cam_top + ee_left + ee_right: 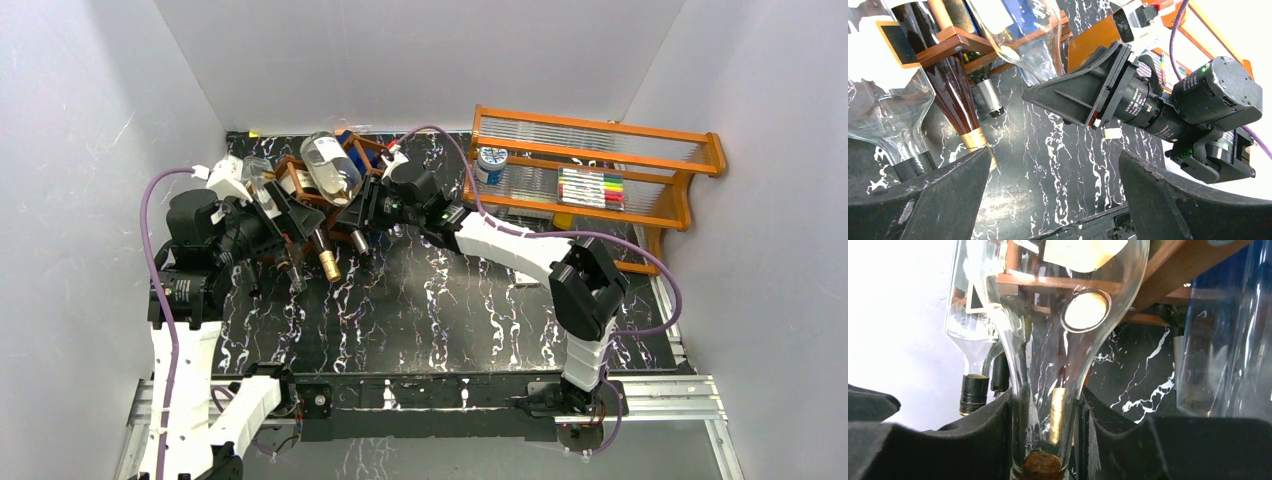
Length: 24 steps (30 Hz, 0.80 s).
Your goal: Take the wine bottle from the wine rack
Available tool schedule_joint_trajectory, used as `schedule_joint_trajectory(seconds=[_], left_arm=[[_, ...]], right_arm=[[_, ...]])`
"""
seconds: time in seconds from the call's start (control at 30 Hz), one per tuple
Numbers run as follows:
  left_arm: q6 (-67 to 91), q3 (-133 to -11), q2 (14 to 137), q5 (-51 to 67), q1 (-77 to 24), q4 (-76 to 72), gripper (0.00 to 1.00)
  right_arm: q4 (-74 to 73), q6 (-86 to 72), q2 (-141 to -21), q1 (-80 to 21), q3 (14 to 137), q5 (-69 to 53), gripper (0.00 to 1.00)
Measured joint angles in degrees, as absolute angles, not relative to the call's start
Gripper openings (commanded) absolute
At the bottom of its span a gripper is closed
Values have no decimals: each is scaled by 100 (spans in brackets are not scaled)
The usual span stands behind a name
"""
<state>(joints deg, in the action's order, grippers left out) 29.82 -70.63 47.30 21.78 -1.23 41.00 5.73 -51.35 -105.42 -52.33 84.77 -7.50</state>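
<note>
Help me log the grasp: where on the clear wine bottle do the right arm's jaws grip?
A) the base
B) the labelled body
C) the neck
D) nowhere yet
C: the jaws of the right gripper clamp the neck of the clear wine bottle.

No word, brand or number can be read in any view. The clear bottle (335,175) bears a white label whose print is too small to make out, and the black housing of the right wrist carries fine white lettering that is too blurred to read. The can (491,165) on the orange shelf (714,152) has a blue-and-white label, and the markers (590,187) beside it show coloured bands, but both are too small for any lettering to be told.
</note>
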Motion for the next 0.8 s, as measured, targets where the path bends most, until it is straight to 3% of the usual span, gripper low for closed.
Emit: schedule_joint_trajectory(seconds=[0.8], left_arm=[[3113, -7514, 5101, 2541, -123, 3932, 98]], right_arm=[[1038, -6463, -9669, -4786, 7662, -1450, 0]])
